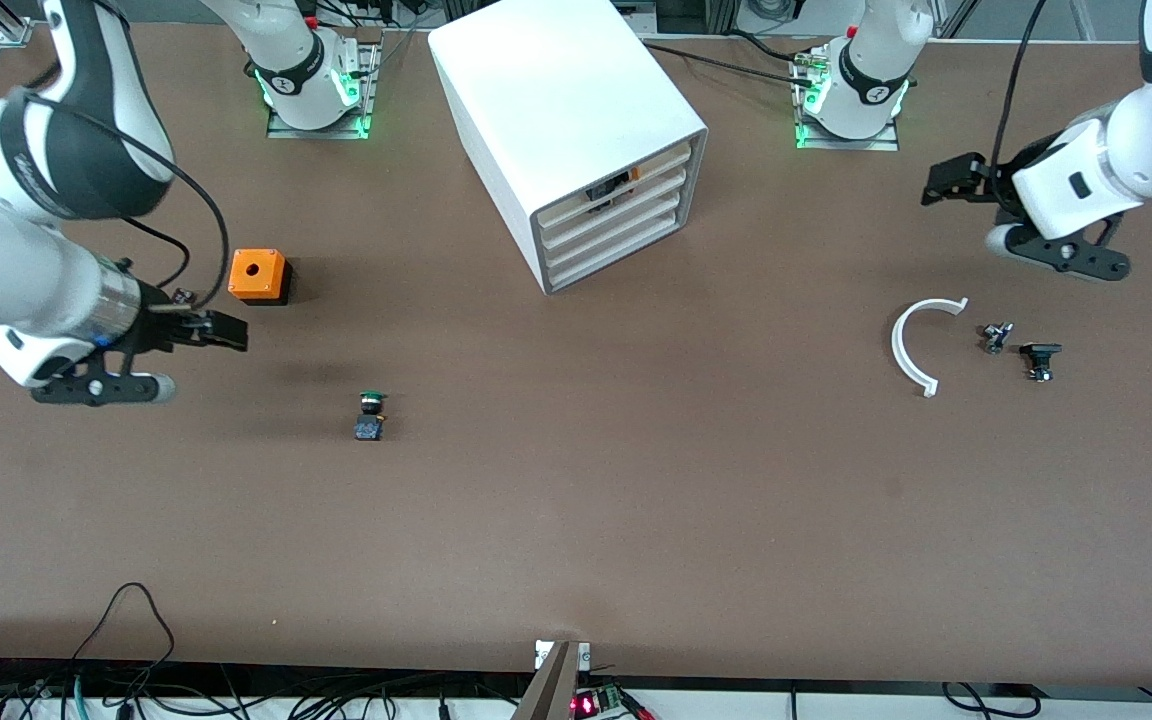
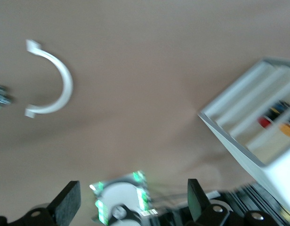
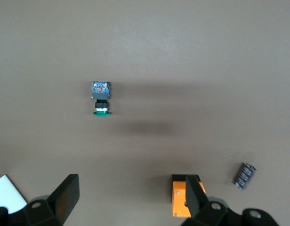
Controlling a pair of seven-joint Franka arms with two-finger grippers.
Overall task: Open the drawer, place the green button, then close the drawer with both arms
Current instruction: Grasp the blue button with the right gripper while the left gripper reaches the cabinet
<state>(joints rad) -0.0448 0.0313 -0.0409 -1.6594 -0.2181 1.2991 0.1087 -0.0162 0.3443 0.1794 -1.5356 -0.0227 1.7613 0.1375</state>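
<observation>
Button (image 1: 371, 414) lies on its side on the bare desk (image 1: 576, 520), green cap pointing toward the robots' bases and the blue-grey body toward the front camera. It sits toward the right arm's end of the desk, nearer the camera than the orange box (image 1: 258, 276), and touches nothing. The right wrist view shows it (image 3: 101, 99) well apart from a small dark cylinder (image 3: 244, 175).

Right claw (image 1: 226, 331) hangs over the desk just beside the orange box, its fingers (image 3: 65, 195) spread wide and holding nothing.

Left claw (image 1: 948, 180) hangs over the left arm's end of the desk, above the white arc (image 1: 914, 346) and two small dark parts (image 1: 1021, 348). Its fingers (image 2: 67, 201) are also wide apart and empty.

Cabinet (image 1: 556, 110) stands between the two bases, angled, with its four drawers (image 1: 616, 215) all pushed in. Small coloured parts show inside through the upper gaps in the left wrist view.
</observation>
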